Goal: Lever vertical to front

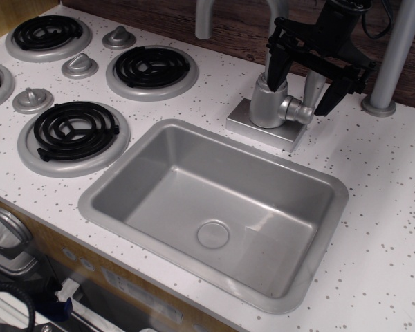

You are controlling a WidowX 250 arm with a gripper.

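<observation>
The lever [313, 86] is a small silver-grey paddle that stands upright on a short round stub [299, 110] on the right side of the faucet body [266, 104]. My black gripper [303, 95] hangs over the faucet from above. Its jaws are open. One finger [277, 69] is in front of the faucet body, to the left of the lever. The other finger [334, 93] is to the lever's right. The paddle stands between them, and I cannot tell whether either finger touches it.
The grey sink [117, 207] lies in front of the faucet. The curved silver spout [204, 21] rises behind it. Black coil burners [152, 68] and round grey knobs [79, 66] fill the left. A grey pole [394, 55] stands at the right.
</observation>
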